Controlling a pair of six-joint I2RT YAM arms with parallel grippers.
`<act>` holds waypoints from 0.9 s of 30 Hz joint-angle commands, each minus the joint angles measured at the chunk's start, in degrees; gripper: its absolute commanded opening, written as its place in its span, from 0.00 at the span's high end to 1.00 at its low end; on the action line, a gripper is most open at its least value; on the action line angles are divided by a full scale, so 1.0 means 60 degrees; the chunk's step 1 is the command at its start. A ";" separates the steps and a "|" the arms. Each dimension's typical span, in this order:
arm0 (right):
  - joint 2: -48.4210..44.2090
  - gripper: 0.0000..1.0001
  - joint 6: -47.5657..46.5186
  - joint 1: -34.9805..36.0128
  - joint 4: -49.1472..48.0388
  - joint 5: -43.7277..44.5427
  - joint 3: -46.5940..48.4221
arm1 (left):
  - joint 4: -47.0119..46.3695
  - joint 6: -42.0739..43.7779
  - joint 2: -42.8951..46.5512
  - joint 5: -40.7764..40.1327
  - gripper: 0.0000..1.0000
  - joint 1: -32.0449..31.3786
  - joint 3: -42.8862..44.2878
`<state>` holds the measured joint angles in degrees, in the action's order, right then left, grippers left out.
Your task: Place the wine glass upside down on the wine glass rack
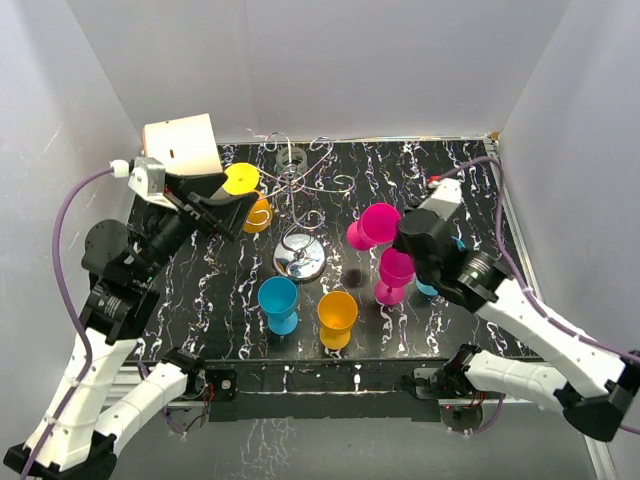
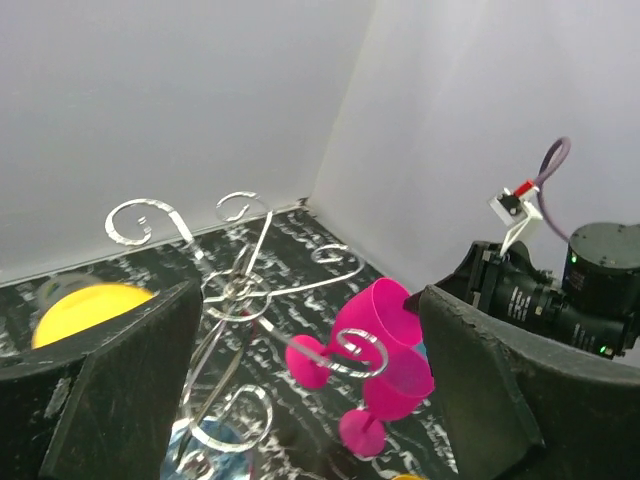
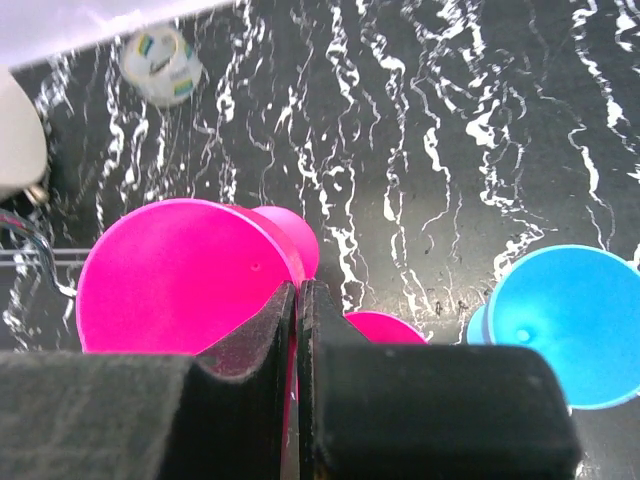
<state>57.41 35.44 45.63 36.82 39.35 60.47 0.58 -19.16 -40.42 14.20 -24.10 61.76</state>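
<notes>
The wire rack [image 1: 300, 182] stands on its round chrome base [image 1: 299, 257] at the table's middle back; its scroll arms [image 2: 240, 290] fill the left wrist view. My right gripper [image 1: 402, 232] is shut on the rim of a magenta wine glass [image 1: 378, 222], which lies tilted sideways in the air. Its foot [image 2: 308, 360] points at the rack and is still clear of the scroll arms. From the right wrist, the fingers [image 3: 270, 330] pinch the bowl wall [image 3: 170, 270]. My left gripper [image 1: 238, 205] is open at the rack's left side, nothing between its fingers [image 2: 140, 360].
A yellow glass [image 1: 245, 185] is at the rack's left arm, beside my left gripper. On the table stand a second magenta glass [image 1: 393, 275], a blue one [image 1: 278, 300], an orange one [image 1: 337, 315] and a cyan one [image 3: 560, 320]. A tape roll [image 1: 290, 157] lies at the back.
</notes>
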 commanded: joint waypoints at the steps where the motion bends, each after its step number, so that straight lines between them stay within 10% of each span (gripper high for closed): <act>1: -0.1458 1.00 0.0416 -0.0031 -0.1252 0.1362 -0.0636 | -0.1478 -0.1321 -0.0945 0.1339 0.12 0.0045 0.0714; 11: -0.3898 1.00 0.0340 -0.0031 -0.2338 0.2185 -0.1292 | -0.4583 -0.5438 -0.3548 0.3953 0.01 -0.0095 0.1465; 27: -0.5191 1.00 0.0187 -0.0031 -0.5577 0.1115 -0.0861 | -0.4932 -0.7262 -0.5202 -0.0179 0.01 -0.2905 0.2354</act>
<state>27.09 37.34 45.63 14.00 49.67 53.08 -24.84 -57.54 -71.48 21.54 -39.75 74.28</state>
